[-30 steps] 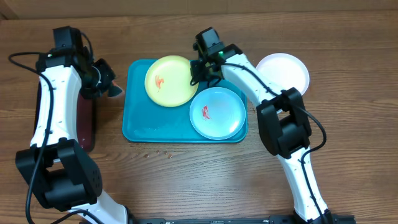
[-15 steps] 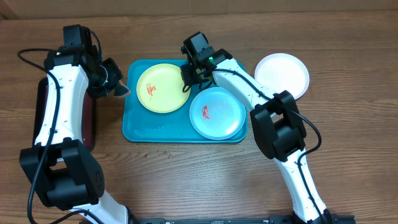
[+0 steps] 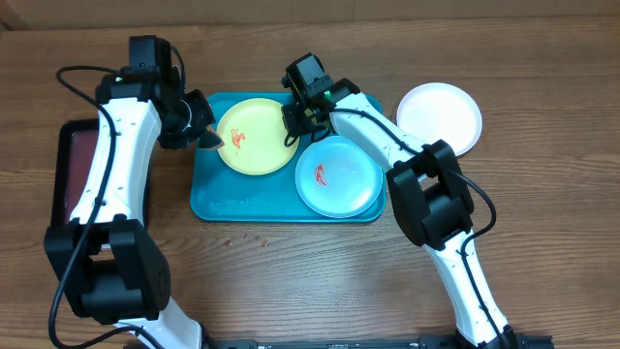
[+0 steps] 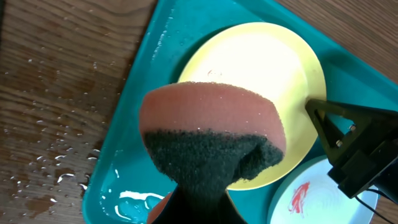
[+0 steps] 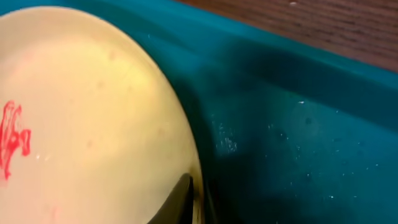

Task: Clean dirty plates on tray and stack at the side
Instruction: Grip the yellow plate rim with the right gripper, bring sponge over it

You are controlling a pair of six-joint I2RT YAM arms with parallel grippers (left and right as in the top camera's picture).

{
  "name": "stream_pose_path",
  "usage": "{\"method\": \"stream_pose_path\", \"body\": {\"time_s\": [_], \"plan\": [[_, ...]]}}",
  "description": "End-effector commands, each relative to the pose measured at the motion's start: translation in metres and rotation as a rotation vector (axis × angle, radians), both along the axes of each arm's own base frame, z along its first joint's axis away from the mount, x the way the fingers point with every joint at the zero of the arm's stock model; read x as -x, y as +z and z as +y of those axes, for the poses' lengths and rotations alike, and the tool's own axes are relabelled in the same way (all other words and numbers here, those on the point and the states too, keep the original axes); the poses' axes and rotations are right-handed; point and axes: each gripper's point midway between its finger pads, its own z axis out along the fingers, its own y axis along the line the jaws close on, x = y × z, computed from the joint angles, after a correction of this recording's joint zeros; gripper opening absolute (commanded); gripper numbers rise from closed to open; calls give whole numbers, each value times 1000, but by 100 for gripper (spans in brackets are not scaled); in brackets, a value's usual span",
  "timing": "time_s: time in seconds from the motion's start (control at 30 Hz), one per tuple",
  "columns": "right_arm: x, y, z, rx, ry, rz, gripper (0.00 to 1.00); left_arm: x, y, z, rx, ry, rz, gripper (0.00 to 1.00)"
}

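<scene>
The teal tray [image 3: 218, 199] holds the yellow-green plate [image 3: 255, 136] with a red smear and the pale blue plate [image 3: 339, 176] with a red smear. The white plate [image 3: 441, 116] lies on the table to the right of the tray. My right gripper [image 3: 291, 131] is shut on the yellow-green plate's right rim [image 5: 196, 186]. My left gripper [image 3: 203, 131] is shut on a sponge [image 4: 211, 140], orange with a dark scrub side, held well above the plate's left edge. The yellow-green plate [image 4: 261, 68] and blue plate [image 4: 323, 199] show behind the sponge.
A dark maroon tray [image 3: 82, 184] lies at the left of the table. Water drops [image 4: 50, 162] wet the wood left of the teal tray. A puddle [image 4: 134, 199] sits in the tray's near-left corner.
My left gripper moved right with the sponge, from beside the tray to the yellow-green plate's left edge. My right gripper slid the plate leftward a second ago and is still moving slowly.
</scene>
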Motion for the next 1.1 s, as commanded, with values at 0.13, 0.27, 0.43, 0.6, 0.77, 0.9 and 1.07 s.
{"method": "stream_pose_path", "body": {"time_s": [0.13,0.27,0.43,0.6,0.77,0.9,1.07], "plan": [[23,-21,-6,4,-47,142,4,-5,-17,-30,0,-88,4,4],[32,-24,-6,14,-64,181,4,-16,-38,-50,18,-100,18,4],[41,-25,-3,29,-51,199,4,-24,-69,-74,19,-150,39,4],[43,-26,-4,31,-70,216,4,-29,-98,-80,20,-155,71,4],[49,-25,1,0,-62,249,4,-33,-124,-78,13,-151,95,4],[52,-24,3,-13,-54,262,4,-30,-149,-67,-49,-136,141,4],[51,-26,-3,13,-60,257,4,-16,-158,-17,-307,-82,220,4]]}}
